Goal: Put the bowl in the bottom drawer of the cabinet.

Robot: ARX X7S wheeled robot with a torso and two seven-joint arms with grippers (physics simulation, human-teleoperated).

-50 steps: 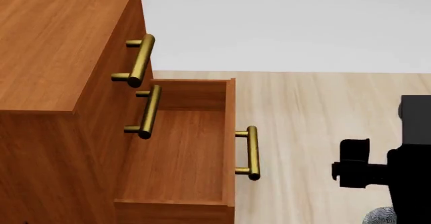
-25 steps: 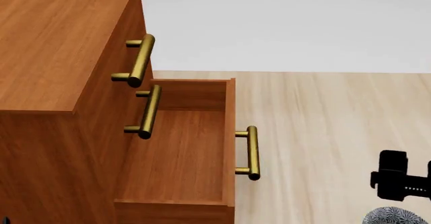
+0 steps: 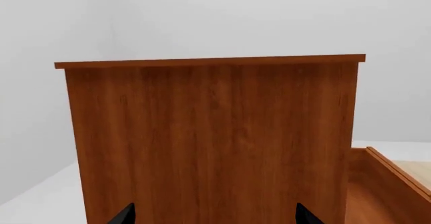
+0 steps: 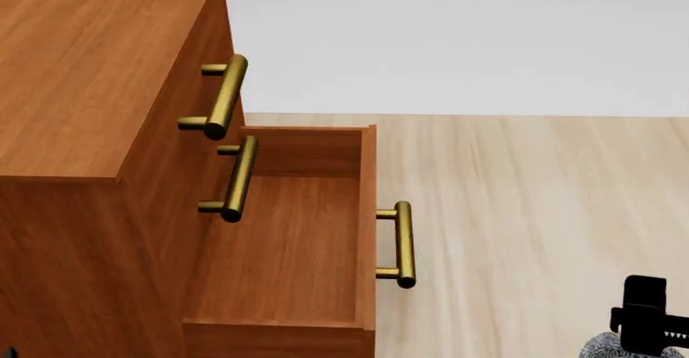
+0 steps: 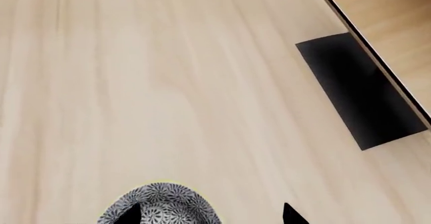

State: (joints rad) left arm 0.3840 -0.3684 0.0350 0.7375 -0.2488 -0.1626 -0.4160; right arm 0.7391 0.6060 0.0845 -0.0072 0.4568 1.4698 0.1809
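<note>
The reddish-brown cabinet (image 4: 97, 68) fills the left of the head view. Its bottom drawer (image 4: 286, 245) is pulled out and holds nothing, its brass handle (image 4: 402, 243) facing right. The patterned bowl (image 4: 605, 347) peeks in at the lower right corner on the pale wood floor. My right gripper (image 4: 648, 319) hangs just above it. In the right wrist view the bowl (image 5: 160, 206) sits at the frame edge under the open right gripper (image 5: 210, 215), one fingertip (image 5: 130, 215) over the bowl. The left wrist view shows the cabinet's side (image 3: 212, 138) close ahead, with the left gripper (image 3: 214, 216) open.
Pale wood floor (image 4: 517, 213) spreads right of the drawer, with a white wall behind. A pale wooden rack with a black base (image 5: 360, 90) lies beyond the bowl in the right wrist view. The two upper drawers (image 4: 224, 96) are closed.
My right gripper has moved to the lower right of the head view, coming down over the bowl. The cabinet and drawer have not moved.
</note>
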